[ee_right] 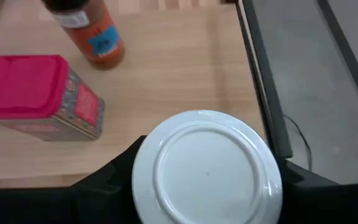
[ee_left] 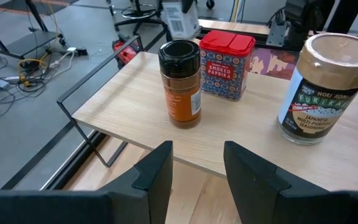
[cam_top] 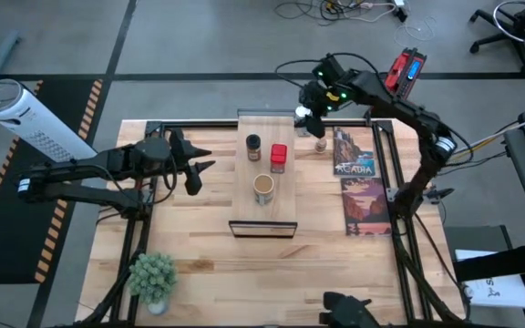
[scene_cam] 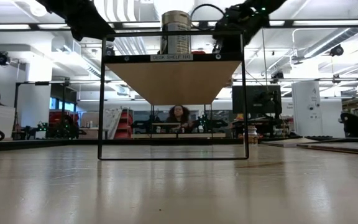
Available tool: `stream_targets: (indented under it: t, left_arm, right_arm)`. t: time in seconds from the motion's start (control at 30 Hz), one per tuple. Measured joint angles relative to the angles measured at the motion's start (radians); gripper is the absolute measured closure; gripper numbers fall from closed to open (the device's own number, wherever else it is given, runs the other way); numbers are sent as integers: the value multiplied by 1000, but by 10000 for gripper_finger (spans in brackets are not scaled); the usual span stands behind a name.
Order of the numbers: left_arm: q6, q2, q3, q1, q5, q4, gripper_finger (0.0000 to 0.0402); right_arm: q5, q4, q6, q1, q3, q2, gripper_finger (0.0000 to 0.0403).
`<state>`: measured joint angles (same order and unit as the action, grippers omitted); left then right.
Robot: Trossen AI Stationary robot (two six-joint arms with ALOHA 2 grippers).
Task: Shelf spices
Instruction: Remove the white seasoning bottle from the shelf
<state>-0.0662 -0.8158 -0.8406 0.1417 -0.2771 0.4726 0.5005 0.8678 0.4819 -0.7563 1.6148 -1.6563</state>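
The pale-wood shelf (cam_top: pixel 285 205) stands raised on a black wire frame (scene_cam: pixel 101 99). On it stand the dark black-lidded jar (cam_top: pixel 253 146) (ee_left: pixel 181 84), the red tin (cam_top: pixel 278 157) (ee_left: pixel 225 65) and the wide tan-topped jar (cam_top: pixel 262 187) (ee_left: pixel 325 87) (scene_cam: pixel 178 31). My right gripper (ee_right: pixel 207 180) (cam_top: pixel 306 107) is over the shelf's far right corner, shut on the white-capped jar (ee_right: pixel 207 168). My left gripper (ee_left: pixel 197 168) (cam_top: pixel 199 164) hovers open just off the shelf's left edge, pointing at the black-lidded jar. My right gripper pinches the jar's round white cap (ee_right: pixel 160 180) between its two fingers (ee_right: pixel 104 183), one on each side of the rim. It comes from above, at a slant, and the jar is tilted under it. The cap hides the jar's body and whether its base rests on the shelf.
Two flat printed game boxes (cam_top: pixel 354 164) (cam_top: pixel 367 205) lie on the table right of the shelf, with a small pale object (cam_top: pixel 320 144) beside them. A potted plant (cam_top: pixel 153 273) stands at the near left corner. A black rail (ee_right: pixel 263 93) runs along the table's far edge.
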Motion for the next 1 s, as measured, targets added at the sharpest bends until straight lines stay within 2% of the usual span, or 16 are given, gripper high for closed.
stream_targets:
  t: [0.27, 0.43, 0.8, 1.0]
  left_arm:
    - [1, -1, 0, 0, 0, -7, 269]
    - [2, -1, 0, 0, 0, -7, 269]
    - [-3, -1, 0, -1, 0, -6, 269]
    - [-3, -1, 0, -1, 0, -6, 269]
  right_arm:
    - [-3, -275, -69, -20, -321, 161, 220]
    - [-3, -414, -98, -23, -465, 210, 218]
    - [-3, -653, -124, -32, -653, 203, 218]
    - [-6, -747, -75, -37, -699, 200, 217]
